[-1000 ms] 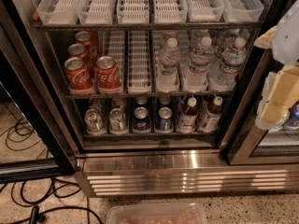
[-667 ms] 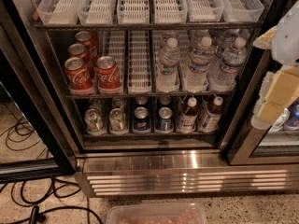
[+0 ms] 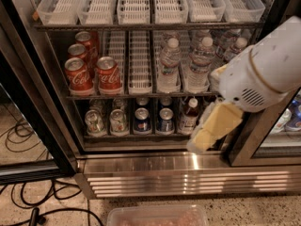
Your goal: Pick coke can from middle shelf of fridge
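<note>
Hanging low on the right side of the fridge point(image 3: 178, 177), the gripper point(image 3: 201, 142) sits in front of the lower shelf's right end, well apart from the coke can point(image 3: 109, 74) it is meant to take. The can stands upright at the front of the middle shelf point(image 3: 141, 96), in the second lane from the left, with a twin red can point(image 3: 78, 76) just beside it and two more red cans point(image 3: 80, 46) queued behind. That front-of-lane spot suits a straight reach, since nothing stands before it. An empty white lane tray point(image 3: 139, 60) separates the cans from the water bottles point(image 3: 168, 65) to the right, so the can has free room on that side. My guess is the arm point(image 3: 263, 74) is only beginning its approach and must travel left and upward. From this angle the gripper reads as one pale yellow block pointing down and left, but it is spread fully open. The arm's bulky white housing covers the rightmost bottles and part of the door frame. On the lower shelf, the silver-green cans point(image 3: 94, 121) and blue cans point(image 3: 142, 119) sit in shadow, labels hard to read. A clear container point(image 3: 157, 216) is cut off at the bottom edge.
</note>
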Available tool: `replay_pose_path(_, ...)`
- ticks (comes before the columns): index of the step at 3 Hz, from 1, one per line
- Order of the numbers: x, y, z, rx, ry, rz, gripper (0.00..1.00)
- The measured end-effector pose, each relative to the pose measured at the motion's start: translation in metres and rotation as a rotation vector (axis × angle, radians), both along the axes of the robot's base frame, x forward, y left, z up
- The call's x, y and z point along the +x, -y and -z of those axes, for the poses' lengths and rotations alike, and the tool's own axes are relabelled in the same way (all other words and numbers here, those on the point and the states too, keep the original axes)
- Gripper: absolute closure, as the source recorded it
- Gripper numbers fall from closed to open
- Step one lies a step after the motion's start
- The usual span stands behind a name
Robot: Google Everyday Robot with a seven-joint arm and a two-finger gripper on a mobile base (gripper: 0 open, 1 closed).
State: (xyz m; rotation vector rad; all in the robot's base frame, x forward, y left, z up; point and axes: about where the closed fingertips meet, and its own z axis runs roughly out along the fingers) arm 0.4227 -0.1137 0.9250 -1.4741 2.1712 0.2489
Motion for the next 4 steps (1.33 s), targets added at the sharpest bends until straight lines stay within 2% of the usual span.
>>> replay_pose_path(1, 0.013, -0.011, -0.001, 0.039, 0.047, 0.019, 0.00)
replay_pose_path(2, 0.013, -0.011, -0.001, 0.039, 0.048, 0.019, 0.00)
replay_pose_path(3, 0.012, -0.031, 0.011, 0.116, 0.059, 0.010, 0.00)
replay_pose_path(4, 0.010, -0.081, 0.040, 0.237, 0.061, -0.010, 0.00)
